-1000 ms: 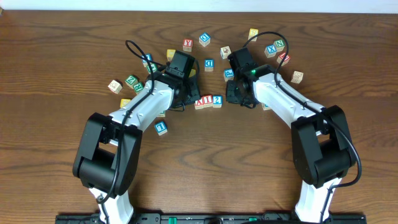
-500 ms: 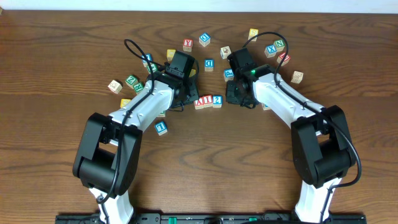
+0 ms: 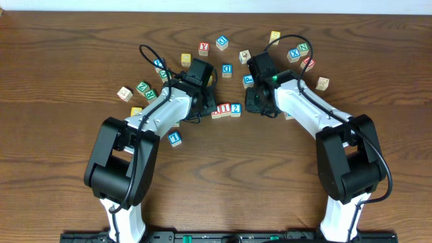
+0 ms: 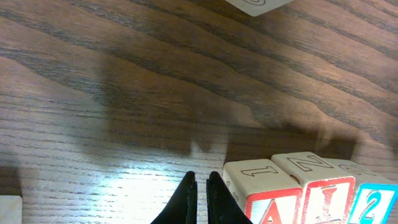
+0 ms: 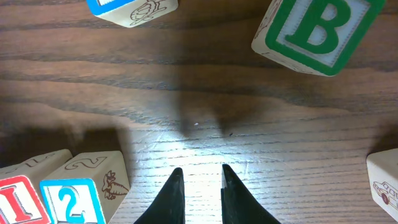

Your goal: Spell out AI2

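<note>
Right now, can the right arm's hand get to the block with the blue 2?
Probably yes. The blue 2 block sits on the side nearest the right hand, and only bare table lies between them. The hand is empty but would likely need to open wider.

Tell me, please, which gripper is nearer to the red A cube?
Left. The left gripper is just beside the A cube; the right gripper lies beyond the 2 cube.
</note>
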### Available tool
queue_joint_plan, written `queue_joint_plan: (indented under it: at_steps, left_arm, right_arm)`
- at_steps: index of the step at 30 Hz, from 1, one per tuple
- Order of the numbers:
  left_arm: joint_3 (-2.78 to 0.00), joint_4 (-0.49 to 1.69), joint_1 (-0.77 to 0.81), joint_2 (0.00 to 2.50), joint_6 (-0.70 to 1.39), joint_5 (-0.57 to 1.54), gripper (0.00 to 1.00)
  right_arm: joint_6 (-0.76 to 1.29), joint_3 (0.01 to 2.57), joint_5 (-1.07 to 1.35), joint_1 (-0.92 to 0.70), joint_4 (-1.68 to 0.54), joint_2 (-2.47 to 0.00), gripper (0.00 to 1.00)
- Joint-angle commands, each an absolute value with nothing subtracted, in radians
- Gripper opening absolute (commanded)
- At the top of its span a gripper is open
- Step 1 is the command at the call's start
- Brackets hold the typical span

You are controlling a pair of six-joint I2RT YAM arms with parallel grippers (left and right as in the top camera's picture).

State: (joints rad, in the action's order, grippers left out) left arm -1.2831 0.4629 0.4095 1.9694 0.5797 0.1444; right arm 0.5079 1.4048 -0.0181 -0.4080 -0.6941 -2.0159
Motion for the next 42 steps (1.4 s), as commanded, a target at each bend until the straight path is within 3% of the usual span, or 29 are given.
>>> queue_joint_plan:
  at_steps: [1,42]
  left_arm:
    - [-1.268,0.458,0.412,1.975,0.580,0.157,0.07]
    - [-1.268,0.379,0.428,1.975,0.487,0.251,0.07]
  right_arm:
    - [0.508,1.410,-0.024,-0.405,-0.695,-2.003,0.16]
    - [0.496,1.410,0.002,-0.408,-0.726,-2.003,0.15]
